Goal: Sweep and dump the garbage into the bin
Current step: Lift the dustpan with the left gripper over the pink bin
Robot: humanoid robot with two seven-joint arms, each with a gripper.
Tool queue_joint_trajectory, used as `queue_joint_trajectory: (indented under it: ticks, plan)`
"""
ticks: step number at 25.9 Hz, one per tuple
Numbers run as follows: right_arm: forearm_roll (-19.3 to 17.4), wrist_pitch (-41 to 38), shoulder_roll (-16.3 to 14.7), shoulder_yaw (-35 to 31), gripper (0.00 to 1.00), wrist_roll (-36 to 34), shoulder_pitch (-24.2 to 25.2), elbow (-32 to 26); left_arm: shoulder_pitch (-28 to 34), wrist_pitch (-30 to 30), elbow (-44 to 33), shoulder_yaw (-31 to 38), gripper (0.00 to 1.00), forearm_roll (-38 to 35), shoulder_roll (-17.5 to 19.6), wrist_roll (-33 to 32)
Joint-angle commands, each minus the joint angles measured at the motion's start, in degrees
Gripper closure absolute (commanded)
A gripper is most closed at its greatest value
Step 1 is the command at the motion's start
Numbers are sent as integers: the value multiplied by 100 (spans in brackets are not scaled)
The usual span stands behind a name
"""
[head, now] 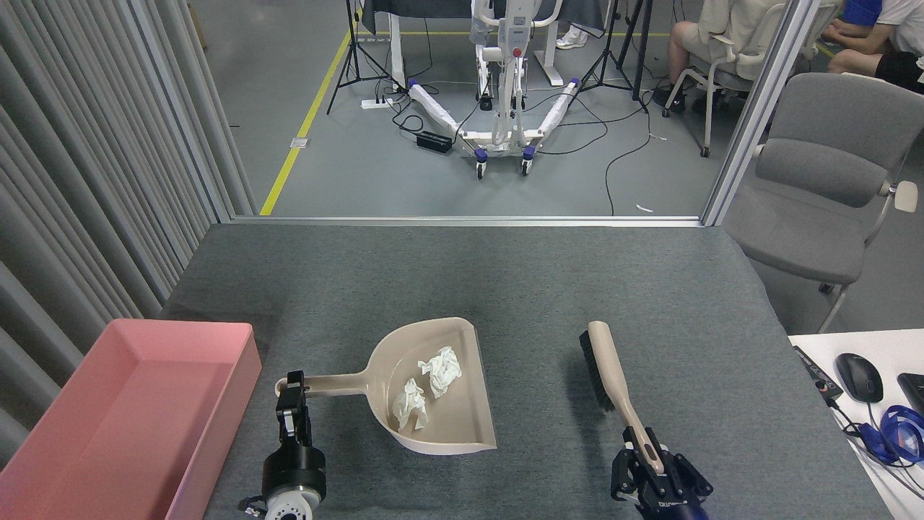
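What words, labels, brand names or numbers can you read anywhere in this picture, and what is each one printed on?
No text reads clearly.
Right hand: small white lettering on its black body, too small and blurred to read.
Dustpan, brush, pink bin, two tissue wads: no markings visible.
Black device beside the mouse: small coloured marks, unreadable.
Yellow floor line: plain tape, no words.
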Motion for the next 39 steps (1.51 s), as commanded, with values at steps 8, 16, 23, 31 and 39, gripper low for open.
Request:
queue_joint_trajectory:
  ticks: [8, 16, 23, 31, 39]
  plan:
    - [11, 9, 0, 14, 100, -23, -3, 88, 220, 446, -1194, -167, 100, 1139, 644, 425]
    - [28, 18, 27, 5, 96, -23, -3, 184, 783, 455, -1809, -132, 100, 1755, 1505, 417]
    - [2, 115, 18, 5, 13, -23, 5, 184, 1073, 367, -1959, 185, 100, 2809, 2718, 355]
    - [-7, 124, 0, 5, 5, -339, 23, 140, 1345, 393, -1862, 1081, 100, 3257, 3896, -172]
    - [11, 115, -8, 14, 4, -489, 58, -53, 1433, -283, -676, 1160, 100, 3196, 4582, -339]
